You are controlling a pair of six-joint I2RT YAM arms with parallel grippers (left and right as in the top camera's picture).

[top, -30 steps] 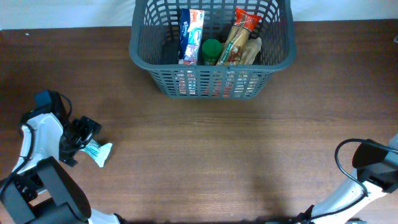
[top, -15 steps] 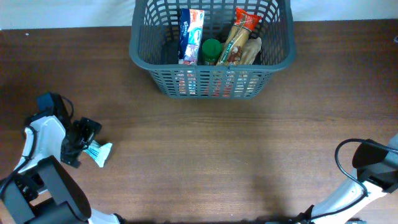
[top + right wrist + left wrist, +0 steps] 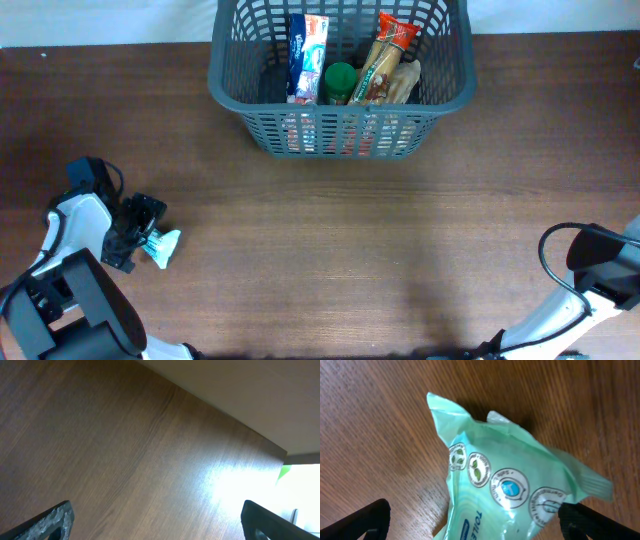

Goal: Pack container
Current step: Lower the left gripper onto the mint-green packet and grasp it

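The left jaws have shifted closer over the mint-green packet [image 3: 510, 485] and now bracket it, fully open and holding nothing, so the grasp is pending. The right jaws are fully open, empty and idle. The container [image 3: 240, 120], partly filled, stands at the far edge of the counter [image 3: 350, 250], well apart from this 1 packet.

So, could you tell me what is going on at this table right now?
The left gripper hangs open over a mint-green packet lying on the table, not gripping it. The container at the far edge already holds several packaged items. The right gripper is open over bare table, holding nothing.
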